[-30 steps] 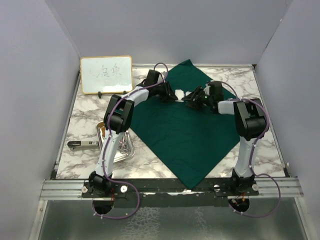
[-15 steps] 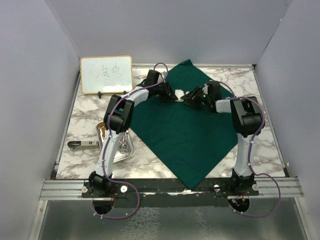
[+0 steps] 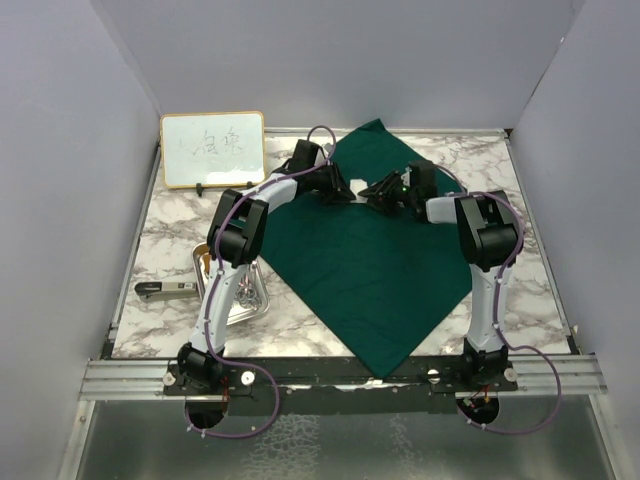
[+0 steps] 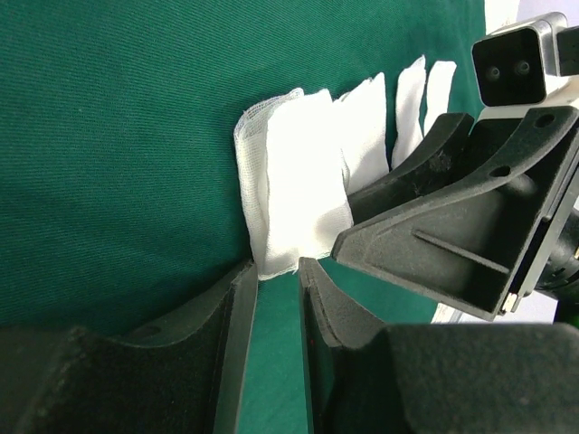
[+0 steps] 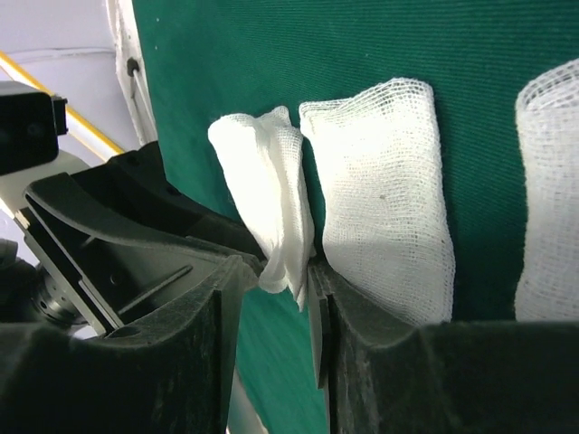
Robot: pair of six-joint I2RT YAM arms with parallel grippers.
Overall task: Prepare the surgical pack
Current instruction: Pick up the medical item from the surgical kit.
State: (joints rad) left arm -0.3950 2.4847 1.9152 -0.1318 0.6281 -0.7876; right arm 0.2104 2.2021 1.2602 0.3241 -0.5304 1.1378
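Right wrist view: we see right claw (image 5: 285,267) closing on a white gauze square (image 5: 267,172) over the green drape (image 5: 226,54) spread on the table (image 3: 170,230); left claw (image 4: 276,265) narrowed at the same gauze's edge, grip unclear.

The left arm (image 3: 207,305) and the right arm (image 3: 484,312) look the same. Each has long white parts and fat black joints. A thin purple cable (image 3: 277,395) loops along each arm and out past its black base (image 3: 197,366). The fingers (image 4: 226,348) are black and flat. A small silver camera box (image 4: 520,56) with two round holes sits on the wrist.
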